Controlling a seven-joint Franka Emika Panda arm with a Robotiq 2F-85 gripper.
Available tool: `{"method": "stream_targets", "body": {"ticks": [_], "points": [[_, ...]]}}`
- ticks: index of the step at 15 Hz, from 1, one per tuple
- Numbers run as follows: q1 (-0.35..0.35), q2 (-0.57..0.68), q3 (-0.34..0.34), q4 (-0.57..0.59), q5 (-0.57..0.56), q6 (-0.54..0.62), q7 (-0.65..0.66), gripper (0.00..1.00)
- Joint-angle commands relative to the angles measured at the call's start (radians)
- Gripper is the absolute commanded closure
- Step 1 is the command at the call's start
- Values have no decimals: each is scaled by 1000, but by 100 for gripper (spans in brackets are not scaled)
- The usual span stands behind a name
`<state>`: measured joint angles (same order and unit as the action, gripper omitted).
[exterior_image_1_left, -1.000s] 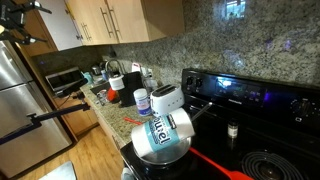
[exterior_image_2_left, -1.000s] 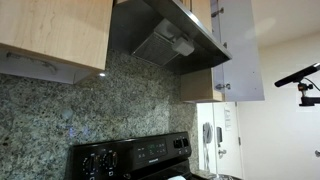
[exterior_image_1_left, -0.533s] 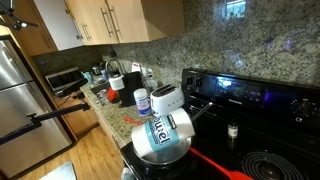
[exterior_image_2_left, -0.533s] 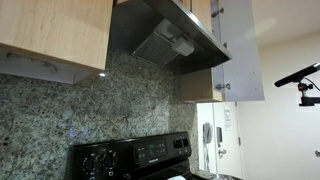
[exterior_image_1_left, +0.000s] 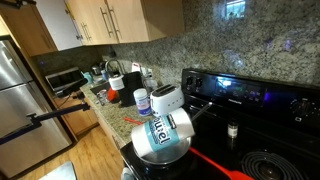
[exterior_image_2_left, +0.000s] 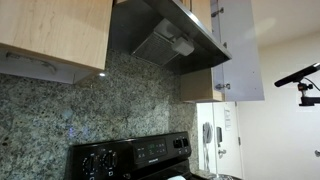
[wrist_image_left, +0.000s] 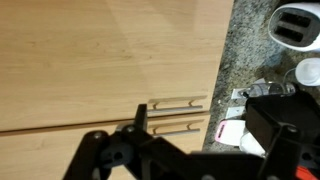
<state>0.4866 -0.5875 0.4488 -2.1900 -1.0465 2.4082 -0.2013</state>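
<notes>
My gripper (wrist_image_left: 205, 125) shows mainly in the wrist view, as a dark silhouette along the bottom edge. Its fingers stand wide apart with nothing between them. It hangs in front of light wooden cabinet doors (wrist_image_left: 100, 60) with two metal bar handles (wrist_image_left: 178, 102). It touches nothing. A white toaster (wrist_image_left: 297, 25) sits on the granite at the upper right of that view. The toaster (exterior_image_1_left: 166, 98) also shows in an exterior view, beside a steel pot (exterior_image_1_left: 160, 145) that holds a white and blue labelled packet (exterior_image_1_left: 163, 128).
A black stove (exterior_image_1_left: 250, 95) with a red-handled utensil (exterior_image_1_left: 215, 163) stands beside the counter. Bottles and jars (exterior_image_1_left: 142, 100) crowd the counter next to a steel fridge (exterior_image_1_left: 25, 90). A range hood (exterior_image_2_left: 165, 40) hangs over the stove back panel (exterior_image_2_left: 130, 155) under upper cabinets (exterior_image_2_left: 50, 30).
The dark arm parts at the top left corner of an exterior view have moved up, almost out of the picture. Nothing on the counter or stove has moved.
</notes>
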Motion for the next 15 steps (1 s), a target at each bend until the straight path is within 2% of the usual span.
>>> {"method": "stream_targets", "body": {"ticks": [1,5,9,15], "points": [[-56,18,14,68,-97,91,76,0],[-114,-1,47,121,-231,112,219,0],[-132,-8,61,175,-343,95,361,0],[-168,34,44,272,-410,52,439,0]]}}
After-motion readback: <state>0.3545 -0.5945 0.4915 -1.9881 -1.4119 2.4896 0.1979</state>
